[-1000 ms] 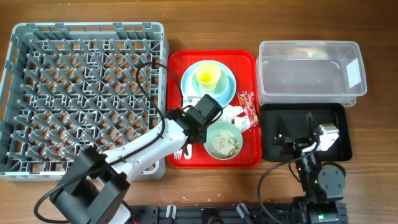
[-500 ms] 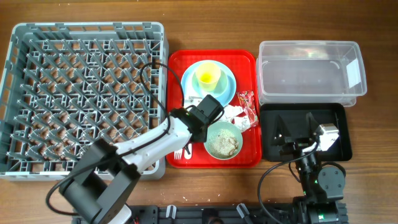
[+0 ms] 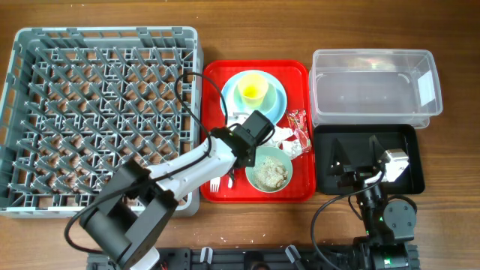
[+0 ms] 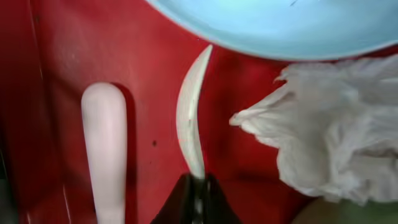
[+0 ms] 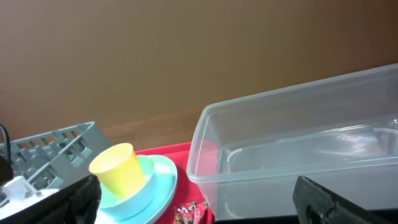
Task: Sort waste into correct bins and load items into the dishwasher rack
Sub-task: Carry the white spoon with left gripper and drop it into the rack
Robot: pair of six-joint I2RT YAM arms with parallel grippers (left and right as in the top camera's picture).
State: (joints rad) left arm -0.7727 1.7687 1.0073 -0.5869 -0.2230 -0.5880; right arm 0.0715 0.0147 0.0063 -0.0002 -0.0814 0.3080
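Left tool now tight on edge-up utensil

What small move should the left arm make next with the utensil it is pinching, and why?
Probably a short straight lift. The left gripper is shut on the thin white utensil, whose far tip sits at the rim of the blue plate beside a crumpled napkin; lifting clears both before moving to the rack.

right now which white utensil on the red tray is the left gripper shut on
The thin curved utensil tipped on its edge beside the napkin; the left gripper pinches its middle. The broad rounded-end utensil lies flat, untouched.
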